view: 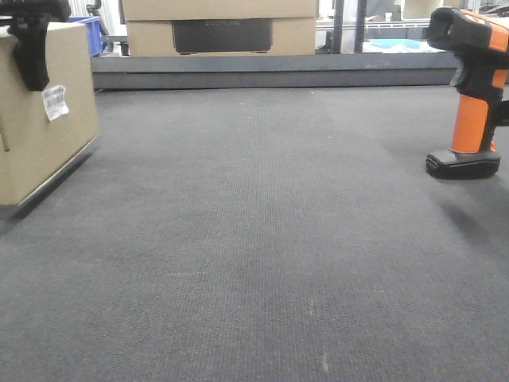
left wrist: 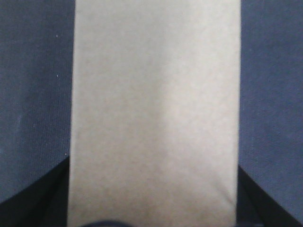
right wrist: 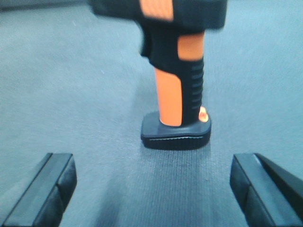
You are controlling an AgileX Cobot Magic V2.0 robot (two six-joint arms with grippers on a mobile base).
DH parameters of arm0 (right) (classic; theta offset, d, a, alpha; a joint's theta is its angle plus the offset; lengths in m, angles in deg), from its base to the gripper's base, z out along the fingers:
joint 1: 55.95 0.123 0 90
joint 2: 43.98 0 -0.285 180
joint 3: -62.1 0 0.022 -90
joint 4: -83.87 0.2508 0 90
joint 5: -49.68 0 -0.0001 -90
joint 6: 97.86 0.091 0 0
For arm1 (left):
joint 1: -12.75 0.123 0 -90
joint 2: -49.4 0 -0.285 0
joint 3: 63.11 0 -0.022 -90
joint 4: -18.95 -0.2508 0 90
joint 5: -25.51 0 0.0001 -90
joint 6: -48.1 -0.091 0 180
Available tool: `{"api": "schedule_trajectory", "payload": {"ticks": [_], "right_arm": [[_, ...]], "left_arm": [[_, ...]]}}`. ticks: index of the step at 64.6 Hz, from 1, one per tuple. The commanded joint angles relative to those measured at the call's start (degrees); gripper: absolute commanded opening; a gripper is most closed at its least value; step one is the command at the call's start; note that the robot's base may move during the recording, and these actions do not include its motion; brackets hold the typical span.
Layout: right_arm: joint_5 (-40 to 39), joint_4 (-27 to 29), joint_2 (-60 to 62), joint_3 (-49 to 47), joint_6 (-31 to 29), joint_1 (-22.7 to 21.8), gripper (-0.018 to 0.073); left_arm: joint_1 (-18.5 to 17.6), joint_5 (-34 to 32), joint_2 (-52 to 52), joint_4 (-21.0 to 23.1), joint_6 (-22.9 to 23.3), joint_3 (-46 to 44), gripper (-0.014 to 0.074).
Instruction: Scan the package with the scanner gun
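Observation:
The package (view: 40,135) is a tan cardboard box at the far left with a small white label (view: 54,102) on its near face. My left gripper (left wrist: 151,198) straddles it from above. One black finger (view: 32,60) lies against the labelled face, and dark fingers press both long sides in the left wrist view, shut on the box (left wrist: 154,109). The scanner gun (view: 471,95) stands upright on its flat black foot at the far right, black head on top and orange handle below. My right gripper (right wrist: 151,189) is open and empty, just short of the scanner gun (right wrist: 177,90).
Grey carpet-like mat (view: 254,239) covers the work surface. A low dark ledge (view: 270,72) runs along the back, with larger cardboard boxes carrying a dark panel (view: 223,32) behind it. A blue bin (view: 91,32) stands at the back left.

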Motion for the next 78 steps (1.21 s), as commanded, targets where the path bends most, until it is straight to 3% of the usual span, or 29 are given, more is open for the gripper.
{"api": "schedule_trajectory", "payload": {"ticks": [1,12,17,21,33,41,68,72,78], "right_arm": [[2.30,-0.30,2.51,0.38,-0.04,-0.06,0.0570],[3.13,-0.30,3.97,0.38,-0.04,-0.06,0.0570],[3.26,-0.30,3.95,0.38,-0.04,-0.06,0.0570],[3.26,-0.30,3.95,0.38,-0.04,-0.06,0.0570],[3.26,-0.30,3.95,0.38,-0.04,-0.06,0.0570],[3.26,-0.30,3.95,0.38,-0.04,-0.06,0.0570],[3.26,-0.30,3.95,0.38,-0.04,-0.06,0.0570],[3.26,-0.30,3.95,0.38,-0.04,-0.06,0.0570],[3.37,-0.30,3.95,0.38,-0.04,-0.06,0.0570]], "left_arm": [[0.09,0.76,1.08,0.71,0.09,-0.45,-0.0111],[0.09,0.86,1.20,2.79,0.09,-0.35,-0.0108],[0.09,0.75,1.20,2.79,0.09,-0.35,-0.0054],[0.09,0.67,1.20,2.94,0.09,-0.35,0.0044],[0.09,0.89,1.20,3.65,0.09,-0.35,0.0446],[0.09,1.39,1.20,3.65,0.09,-0.35,0.0608],[0.09,2.24,-9.28,3.66,0.18,-0.35,0.0595],[0.09,2.24,-11.13,3.66,0.18,-0.19,0.0564],[0.09,1.12,-13.67,3.66,0.88,2.26,0.0436]]}}
